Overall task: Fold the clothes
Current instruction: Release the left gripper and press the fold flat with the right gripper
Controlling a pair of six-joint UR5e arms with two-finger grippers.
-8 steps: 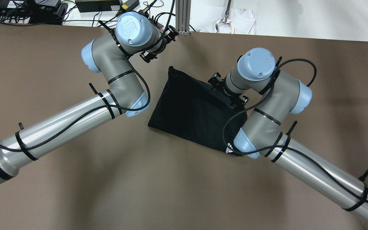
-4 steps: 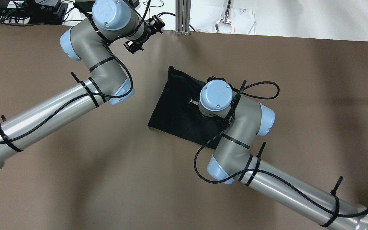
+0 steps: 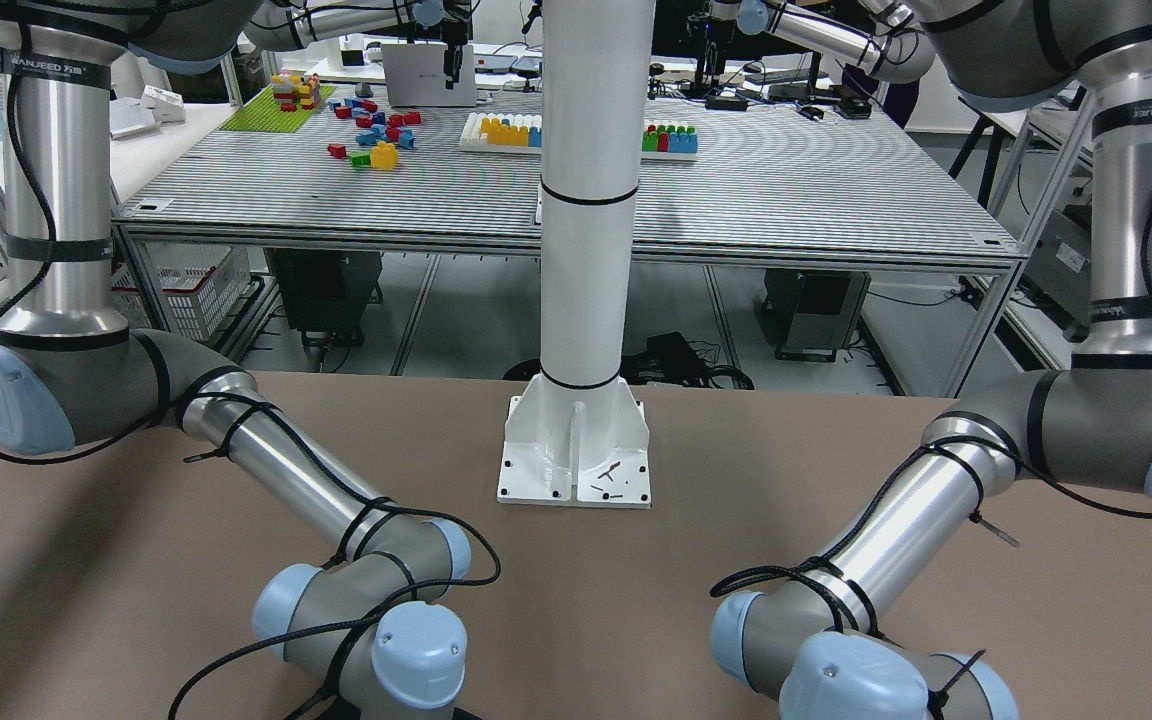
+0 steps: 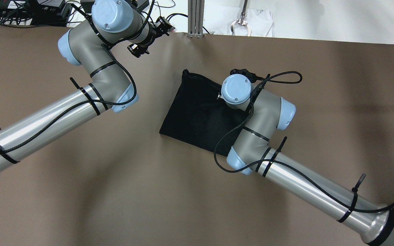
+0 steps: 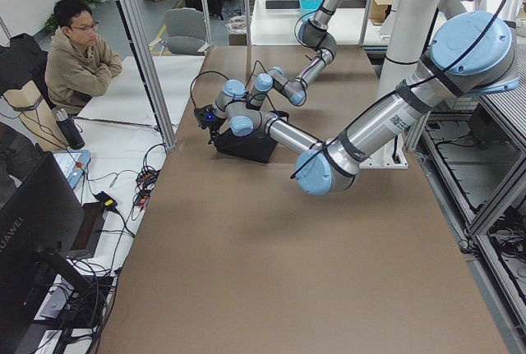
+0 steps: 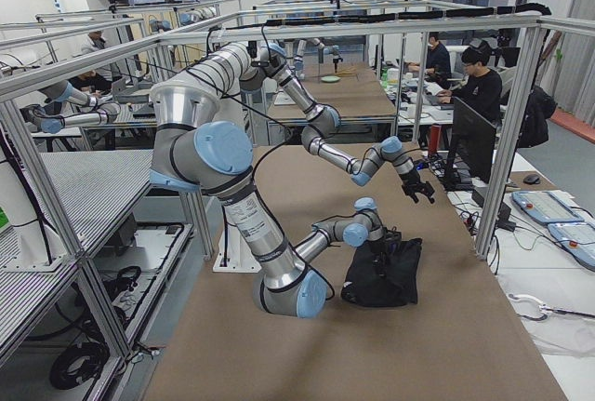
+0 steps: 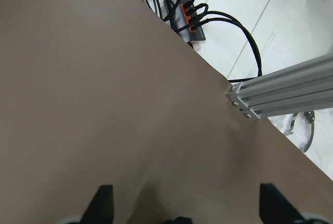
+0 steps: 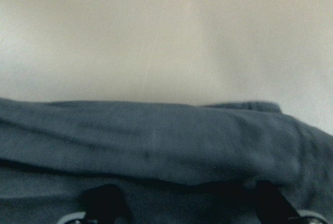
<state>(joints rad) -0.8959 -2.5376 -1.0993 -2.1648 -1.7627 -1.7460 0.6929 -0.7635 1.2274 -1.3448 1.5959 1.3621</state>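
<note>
Two arms reach over a brown table (image 4: 80,188). The black garment (image 4: 193,109) lies around the table's middle, apart from the far edge, and broad brown surface shows on every side of it. The left gripper (image 7: 190,206) hangs over bare tabletop close to that far edge, just short of a metal post (image 7: 281,91) and cables (image 7: 197,11). Its fingers are spread wide with nothing between them. The right gripper (image 8: 188,206) is over the garment's far right part, fingers also wide apart and pinching nothing. The garment is folded into a rough four-sided packet, set at a slant. Its sides are fairly straight, with a soft rounded fold along the far edge.
</note>
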